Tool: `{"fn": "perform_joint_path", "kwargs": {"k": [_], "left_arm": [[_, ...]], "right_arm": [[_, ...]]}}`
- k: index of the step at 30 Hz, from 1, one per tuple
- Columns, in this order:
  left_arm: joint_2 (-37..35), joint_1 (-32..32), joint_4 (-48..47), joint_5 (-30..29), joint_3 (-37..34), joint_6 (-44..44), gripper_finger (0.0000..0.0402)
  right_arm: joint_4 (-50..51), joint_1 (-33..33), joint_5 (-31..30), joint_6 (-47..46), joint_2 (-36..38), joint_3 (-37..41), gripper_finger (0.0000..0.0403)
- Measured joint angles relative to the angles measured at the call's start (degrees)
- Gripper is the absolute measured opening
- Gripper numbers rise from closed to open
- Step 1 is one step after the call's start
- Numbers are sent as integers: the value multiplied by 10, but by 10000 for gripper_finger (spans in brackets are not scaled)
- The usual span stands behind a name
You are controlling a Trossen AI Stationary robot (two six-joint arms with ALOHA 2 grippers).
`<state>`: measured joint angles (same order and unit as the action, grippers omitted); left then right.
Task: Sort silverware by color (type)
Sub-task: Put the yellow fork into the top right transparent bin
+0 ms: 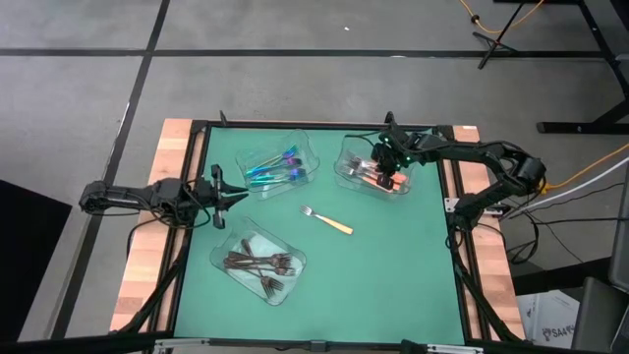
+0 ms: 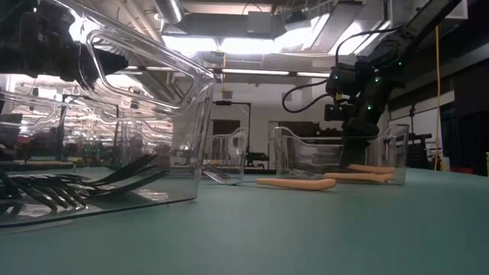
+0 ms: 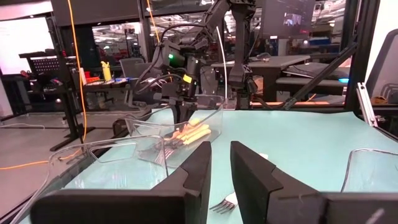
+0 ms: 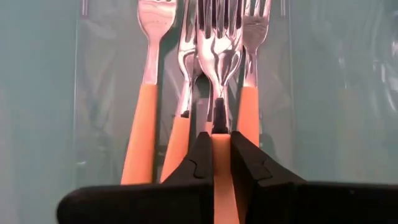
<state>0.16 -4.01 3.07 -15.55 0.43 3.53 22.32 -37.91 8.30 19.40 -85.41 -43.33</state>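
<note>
Orange fork diagonal, tines up-left

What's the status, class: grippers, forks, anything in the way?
Right gripper shut on orange fork over its tray. Left gripper idle at table's left edge. One orange fork loose on mat. Nothing in the way.

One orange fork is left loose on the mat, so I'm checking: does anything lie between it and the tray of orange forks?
Nothing visible: bare mat separates the loose fork from that tray.
</note>
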Motion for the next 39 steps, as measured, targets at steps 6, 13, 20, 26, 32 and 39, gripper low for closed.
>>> {"fn": "perform_joint_path", "kwargs": {"k": [6, 13, 20, 26, 32, 39], "left_arm": [[0, 0, 0, 0, 0, 0, 53], [0, 0, 0, 0, 0, 0, 53], [0, 0, 0, 0, 0, 0, 53], [0, 0, 0, 0, 0, 0, 53], [0, 0, 0, 0, 0, 0, 53], [0, 0, 0, 0, 0, 0, 53]], "right_arm": [[0, 0, -2, 4, 0, 0, 15], [1, 0, -4, 4, 0, 0, 70], [1, 0, -4, 5, 0, 0, 100], [1, 0, -4, 5, 0, 0, 99], [2, 0, -4, 5, 0, -1, 99], [67, 0, -4, 5, 0, -67, 99]]}}
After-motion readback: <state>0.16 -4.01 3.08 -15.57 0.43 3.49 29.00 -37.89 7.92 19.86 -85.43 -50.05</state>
